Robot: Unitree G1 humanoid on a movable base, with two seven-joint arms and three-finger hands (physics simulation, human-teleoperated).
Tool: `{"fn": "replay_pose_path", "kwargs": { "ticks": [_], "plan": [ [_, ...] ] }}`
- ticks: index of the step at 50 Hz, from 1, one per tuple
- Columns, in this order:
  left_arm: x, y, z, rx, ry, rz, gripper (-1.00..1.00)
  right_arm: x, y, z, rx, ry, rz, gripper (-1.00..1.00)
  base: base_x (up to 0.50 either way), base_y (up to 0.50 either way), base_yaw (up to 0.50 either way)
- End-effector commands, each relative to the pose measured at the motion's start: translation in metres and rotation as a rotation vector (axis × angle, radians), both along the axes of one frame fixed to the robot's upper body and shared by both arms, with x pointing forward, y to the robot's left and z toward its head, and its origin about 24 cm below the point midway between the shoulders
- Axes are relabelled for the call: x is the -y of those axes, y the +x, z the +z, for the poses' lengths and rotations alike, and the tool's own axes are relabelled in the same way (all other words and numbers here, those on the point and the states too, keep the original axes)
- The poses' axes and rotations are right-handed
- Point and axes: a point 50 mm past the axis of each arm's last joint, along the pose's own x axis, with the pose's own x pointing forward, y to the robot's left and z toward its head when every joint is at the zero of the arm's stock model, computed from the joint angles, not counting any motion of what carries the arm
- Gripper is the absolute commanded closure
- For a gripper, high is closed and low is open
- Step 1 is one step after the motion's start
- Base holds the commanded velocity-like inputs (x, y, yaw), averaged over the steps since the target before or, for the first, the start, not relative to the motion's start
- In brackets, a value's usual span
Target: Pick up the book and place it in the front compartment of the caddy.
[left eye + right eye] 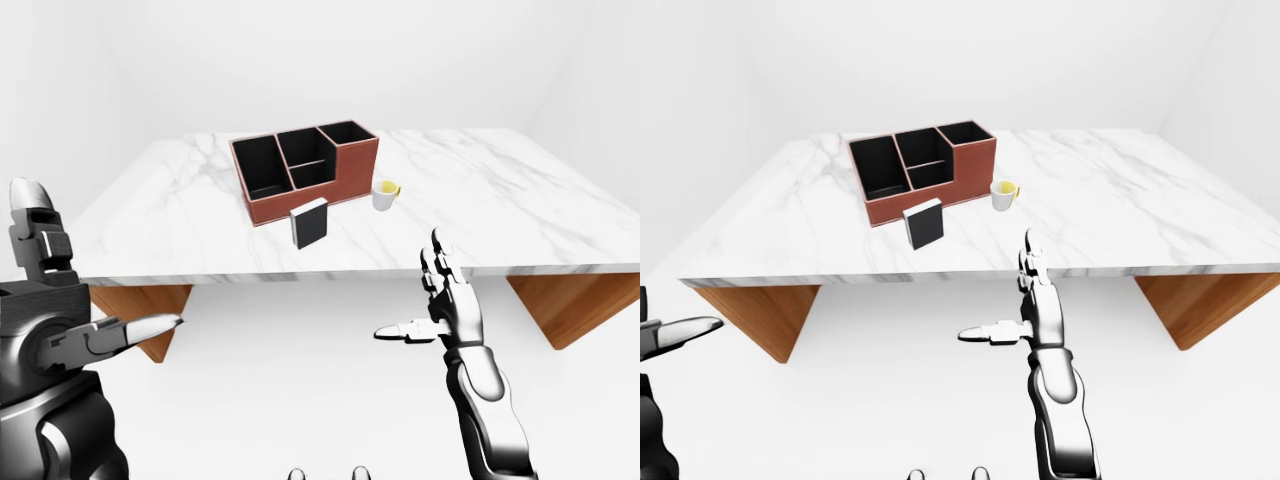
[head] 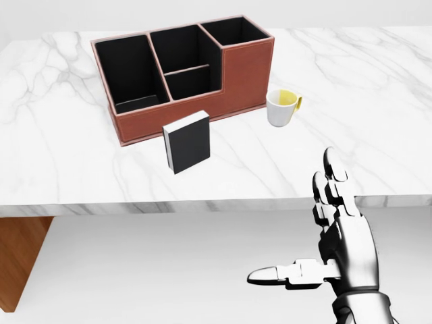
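A black book [image 2: 187, 142] with white page edges stands upright on the marble table [image 2: 81, 169], just below the caddy in the head view. The red-brown caddy [image 2: 246, 74] has black insides: a wide left compartment, a split middle one and a taller right one. My right hand [image 2: 297, 219] hovers open below the table's near edge, right of the book, fingers up and thumb pointing left, holding nothing. My left hand [image 1: 100, 265] shows only in the eye views, low at the left, open and far from the table.
A white mug [image 2: 282, 108] with a yellow inside stands right of the caddy, close to its wall. The table's near edge [image 2: 202, 202] runs across the head view. Wooden supports [image 1: 560, 305] sit under both ends, above a white floor.
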Motion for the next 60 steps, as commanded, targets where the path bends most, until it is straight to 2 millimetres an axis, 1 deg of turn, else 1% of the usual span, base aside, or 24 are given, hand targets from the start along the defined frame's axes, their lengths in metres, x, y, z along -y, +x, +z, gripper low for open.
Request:
{"fn": "replay_pose_path", "kwargs": {
  "ticks": [1,12,13,15,20,26,41,52,60],
  "plan": [
    [-0.0004,-0.002,0.001,0.006,0.001,0.004,-1.0,-0.001,-0.0017,0.0028,0.012,-0.005,0.002,-1.0,0.0,0.5,0.0],
    [-0.0003,-0.0023,0.0021,0.008,0.009,0.017,-1.0,-0.001,-0.0021,0.006,0.026,0.003,-0.001,-1.0,0.0,0.49,0.0],
    [-0.0004,-0.0022,0.002,0.007,0.009,0.017,-1.0,0.0001,-0.0021,0.0084,0.039,0.044,0.001,-1.0,0.0,0.0,0.0],
    [-0.0005,-0.0013,0.0011,0.003,0.007,0.016,-1.0,0.0015,0.0002,0.0075,0.034,0.032,-0.017,-1.0,0.0,0.0,0.0],
    [-0.0004,-0.0018,0.0015,0.005,0.009,0.016,-1.0,-0.0008,-0.0029,0.0075,0.034,0.033,0.009,-1.0,0.0,0.0,0.0],
    [-0.0004,0.0002,0.0,-0.005,0.011,0.015,-1.0,-0.0005,-0.0057,0.0117,0.052,0.025,0.006,-1.0,0.48,-0.05,0.0],
    [-0.0011,-0.0051,0.0053,0.025,0.012,0.021,-1.0,-0.0024,-0.0058,0.0108,0.047,0.011,0.01,-1.0,0.5,0.0,0.0],
    [-0.0015,-0.0029,0.0028,0.011,0.01,0.02,-1.0,-0.0028,-0.0054,0.0095,0.041,0.005,0.01,-1.0,0.5,0.0,0.0],
    [-0.0011,-0.0045,0.0046,0.021,0.011,0.023,-1.0,-0.0042,-0.0061,0.01,0.043,-0.007,0.014,-1.0,0.5,0.0,0.0]
  ]
}}
